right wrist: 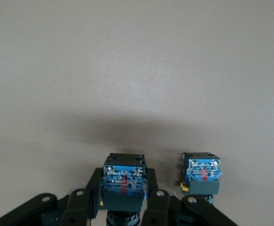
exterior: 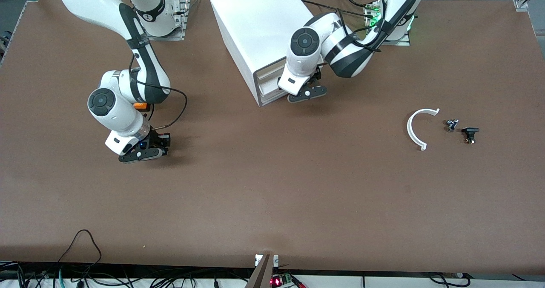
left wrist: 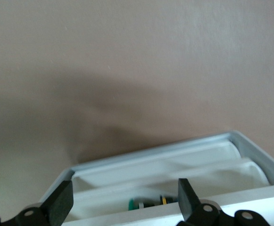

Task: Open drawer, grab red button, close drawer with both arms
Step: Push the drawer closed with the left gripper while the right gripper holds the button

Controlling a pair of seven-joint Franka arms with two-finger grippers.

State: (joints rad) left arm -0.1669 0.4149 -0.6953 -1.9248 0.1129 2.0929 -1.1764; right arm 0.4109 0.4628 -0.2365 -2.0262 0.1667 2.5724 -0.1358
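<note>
Button (right wrist: 122, 181): low in the right wrist view, cap down with its colour hidden, above the table (exterior: 272, 194) toward the right arm's end. It is clamped by the right gripper (right wrist: 122, 200), fingers pressed to both sides of the body. A second button (right wrist: 202, 173) stands just beside. The left gripper (exterior: 304, 93) is held at the drawer (left wrist: 174, 150), upper middle of the front view, fingers apart; the drawer is slightly open.

Step judged: carry. Next needed: a release of the button.
</note>
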